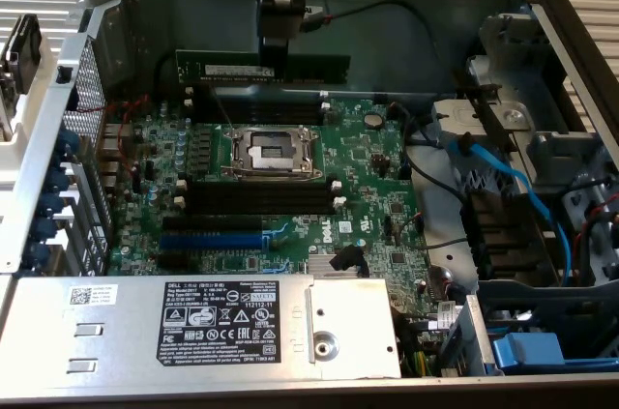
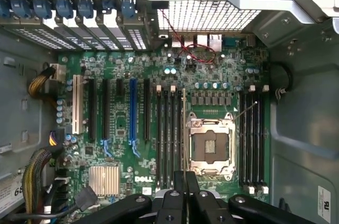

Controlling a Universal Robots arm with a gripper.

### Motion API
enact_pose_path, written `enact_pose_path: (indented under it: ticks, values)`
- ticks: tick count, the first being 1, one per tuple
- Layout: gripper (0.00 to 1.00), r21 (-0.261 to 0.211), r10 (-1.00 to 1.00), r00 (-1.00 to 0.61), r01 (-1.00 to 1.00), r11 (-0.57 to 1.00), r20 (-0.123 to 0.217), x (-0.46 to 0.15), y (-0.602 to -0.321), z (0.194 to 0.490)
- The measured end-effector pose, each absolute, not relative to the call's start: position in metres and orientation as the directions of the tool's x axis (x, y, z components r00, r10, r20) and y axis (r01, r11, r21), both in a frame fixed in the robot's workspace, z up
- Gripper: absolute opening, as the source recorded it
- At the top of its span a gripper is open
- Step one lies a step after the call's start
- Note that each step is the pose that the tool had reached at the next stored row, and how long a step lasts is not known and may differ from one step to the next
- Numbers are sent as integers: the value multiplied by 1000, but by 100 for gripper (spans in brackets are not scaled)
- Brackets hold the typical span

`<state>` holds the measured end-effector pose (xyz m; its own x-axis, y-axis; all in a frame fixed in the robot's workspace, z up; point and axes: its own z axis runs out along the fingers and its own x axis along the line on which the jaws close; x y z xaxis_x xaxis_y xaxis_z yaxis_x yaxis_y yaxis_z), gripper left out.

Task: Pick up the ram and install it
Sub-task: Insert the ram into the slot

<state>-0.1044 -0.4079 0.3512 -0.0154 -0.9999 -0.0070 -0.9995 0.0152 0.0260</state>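
1 ram (image 1: 224,69) | clamped in gripper (image 1: 274,59) | hangs level, edge-down, above mobo (image 1: 372,172)

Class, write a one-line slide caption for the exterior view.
Gripper holds the ram edge-down above the motherboard inside an open computer case.

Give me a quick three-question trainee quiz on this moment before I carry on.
1. True or false: the claw is shut on the ram.
2. Relative to the board, the ram is: A lying on it; B held above it; C plugged into it.
3. What sits between the two banks of black slots?
Key: 1 true; 2 B; 3 the CPU socket.
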Motion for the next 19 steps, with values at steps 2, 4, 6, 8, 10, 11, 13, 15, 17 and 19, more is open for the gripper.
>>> enact_pose_path:
  ticks: [2, 4, 6, 8, 10, 11, 13, 15, 17, 19]
  values:
    - [12, 26, -1000, -15, -1000, 15, -6, -104, -408, 350]
    - [12, 26, -1000, -15, -1000, 15, -5, -104, -408, 349]
    - [12, 26, -1000, -15, -1000, 15, -4, -104, -408, 346]
    - [12, 26, -1000, -15, -1000, 15, -4, -104, -408, 344]
    - [12, 26, -1000, -15, -1000, 15, -3, -104, -408, 343]
    - [12, 26, -1000, -15, -1000, 15, -3, -104, -408, 342]
    - [12, 26, -1000, -16, -1000, 15, -3, -104, -408, 340]
    - [12, 26, -1000, -15, -1000, 15, -3, -104, -409, 337]
    - [12, 26, -1000, -15, -1000, 15, -3, -103, -409, 334]
    - [12, 26, -1000, -15, -1000, 15, -3, -101, -409, 331]
